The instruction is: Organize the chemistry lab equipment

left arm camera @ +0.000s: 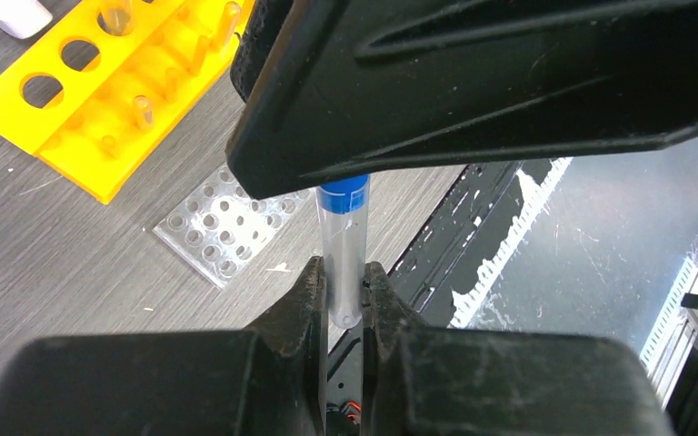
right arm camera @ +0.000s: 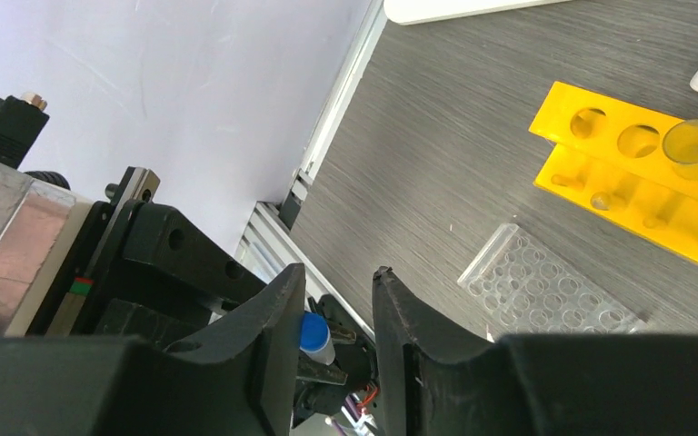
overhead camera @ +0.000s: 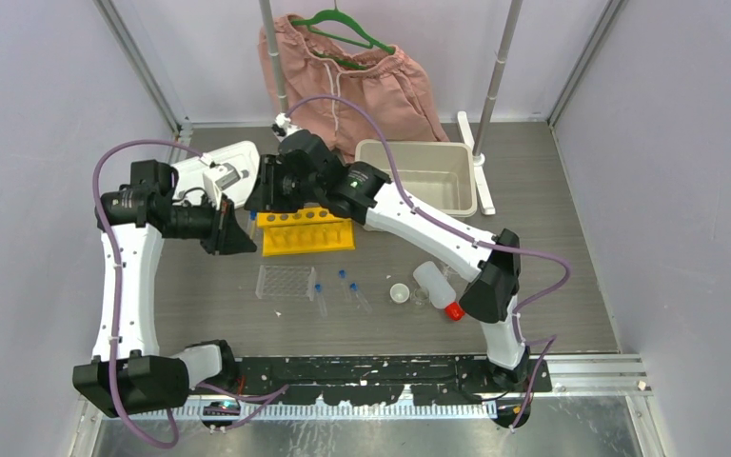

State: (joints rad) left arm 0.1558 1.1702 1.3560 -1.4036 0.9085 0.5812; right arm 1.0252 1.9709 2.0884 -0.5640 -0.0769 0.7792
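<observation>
Left fingers (left arm camera: 316, 291) pinch a blue-capped tube (left arm camera: 343, 241) near its base, raised over the bench (overhead camera: 209, 295) at the left end of the yellow rack (overhead camera: 306, 231). Right fingers (right arm camera: 291, 304) stand apart around its cap, gripping nothing. The grid rack (overhead camera: 284, 282), three more tubes (overhead camera: 320, 297), dish (overhead camera: 400, 292) and bottle (overhead camera: 435, 286) sit nearer.

- blue-capped tube (left arm camera: 342, 272): cap's top hidden behind the right arm's jaws
- yellow rack (left arm camera: 114, 100): cut off by the top edge
- tiny beakers (overhead camera: 421, 297): too small to tell
</observation>
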